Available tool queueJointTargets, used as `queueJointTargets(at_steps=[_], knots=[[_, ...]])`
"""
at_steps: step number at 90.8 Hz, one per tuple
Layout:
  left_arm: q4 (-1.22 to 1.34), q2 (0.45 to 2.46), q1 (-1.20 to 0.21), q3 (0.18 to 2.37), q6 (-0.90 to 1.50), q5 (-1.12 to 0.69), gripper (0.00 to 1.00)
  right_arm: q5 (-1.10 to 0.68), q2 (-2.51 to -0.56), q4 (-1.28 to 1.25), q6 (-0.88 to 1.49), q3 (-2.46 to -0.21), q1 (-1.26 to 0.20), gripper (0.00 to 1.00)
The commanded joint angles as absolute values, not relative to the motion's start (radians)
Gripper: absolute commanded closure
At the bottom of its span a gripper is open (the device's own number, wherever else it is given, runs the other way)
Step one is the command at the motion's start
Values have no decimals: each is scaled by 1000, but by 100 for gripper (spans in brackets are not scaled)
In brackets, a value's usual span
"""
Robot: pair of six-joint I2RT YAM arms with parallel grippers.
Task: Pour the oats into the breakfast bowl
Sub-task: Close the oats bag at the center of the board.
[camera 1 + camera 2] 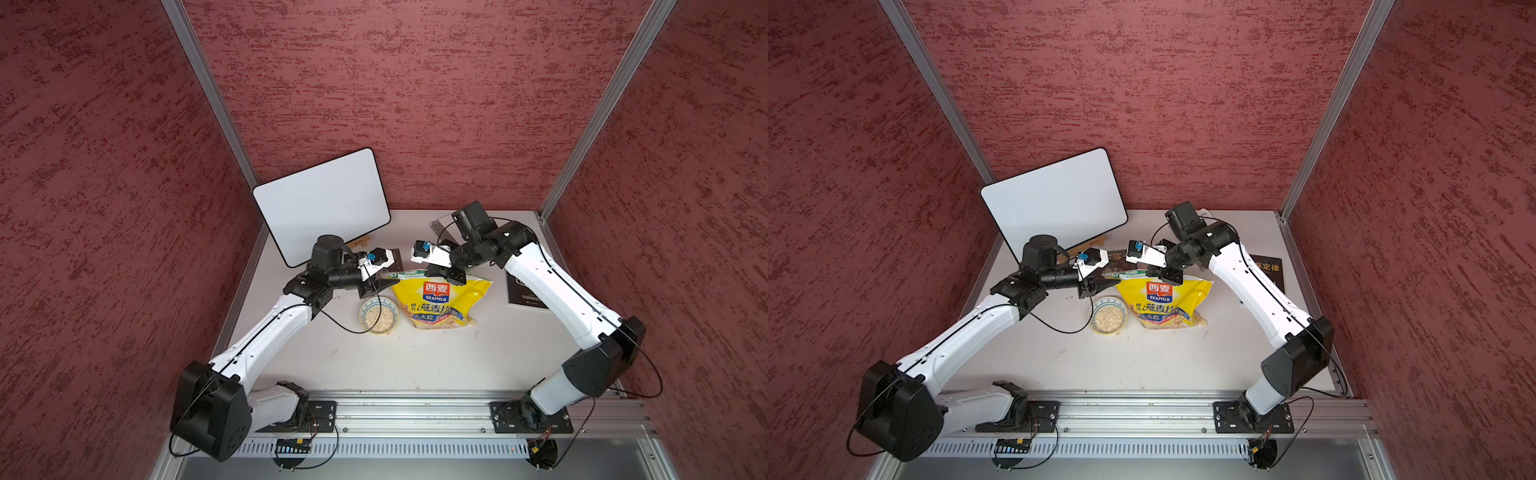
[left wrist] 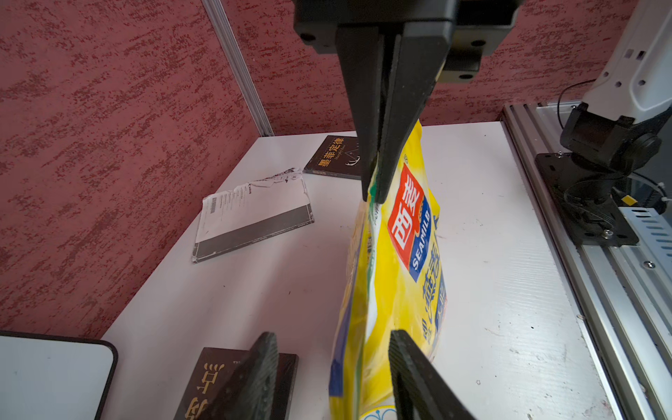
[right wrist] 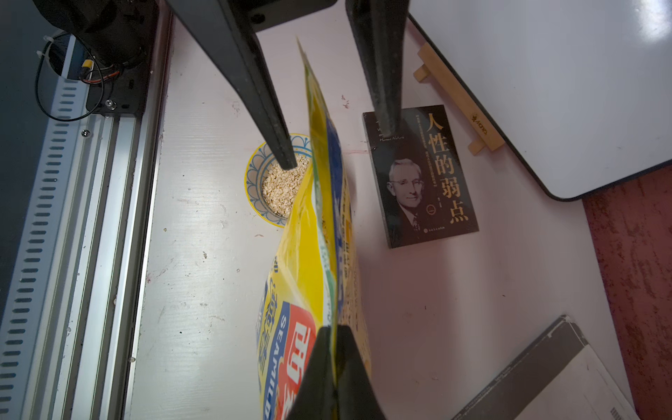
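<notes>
Left gripper point(image 3: 336, 145) fingers apart, straddling bag point(image 1: 440, 299) top edge, no pinch. Right gripper point(image 2: 374, 198) clamped on the same edge, bag upright on table point(image 1: 415, 361). Oats point(image 3: 280, 189) sit in breakfast bowl point(image 3: 253, 178), just beside bag. Pour looks done. Next, right lets go without toppling bag. Right wrist view shows the left jaw gap, top views don't.

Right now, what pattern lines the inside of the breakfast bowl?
The breakfast bowl shows blue scallops on white, clearest in the right wrist view.
</notes>
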State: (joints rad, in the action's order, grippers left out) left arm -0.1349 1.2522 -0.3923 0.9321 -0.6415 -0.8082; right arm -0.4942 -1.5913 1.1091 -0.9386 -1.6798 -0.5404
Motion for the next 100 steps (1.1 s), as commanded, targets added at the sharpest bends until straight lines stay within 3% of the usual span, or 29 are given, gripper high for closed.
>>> queueJointTargets(at_steps=[1, 9, 27, 37, 51, 73, 81, 93, 100], knots=[[-90, 1286, -405, 974, -637, -875, 54, -534, -1544, 1066, -925, -1681, -535, 100], [-69, 1312, -410, 986, -628, -899, 62, -537, -1549, 1066, -920, -1681, -535, 100], [-68, 1342, -422, 1006, -615, -905, 100, -539, -1548, 1047, -900, -1673, -535, 100], [-31, 1332, -423, 984, -599, -897, 100, -546, -1546, 1023, -879, -1664, -537, 81], [45, 1318, -423, 956, -537, -899, 100, -550, -1537, 951, -848, -1624, -560, 68], [64, 1321, -425, 953, -492, -899, 100, -554, -1542, 870, -817, -1579, -587, 61], [67, 1322, -425, 949, -489, -899, 100, -552, -1555, 867, -815, -1581, -589, 67], [67, 1319, -425, 945, -489, -897, 100, -533, -1558, 880, -823, -1580, -592, 99], [69, 1316, -425, 942, -488, -897, 100, -507, -1545, 893, -837, -1568, -592, 100]])
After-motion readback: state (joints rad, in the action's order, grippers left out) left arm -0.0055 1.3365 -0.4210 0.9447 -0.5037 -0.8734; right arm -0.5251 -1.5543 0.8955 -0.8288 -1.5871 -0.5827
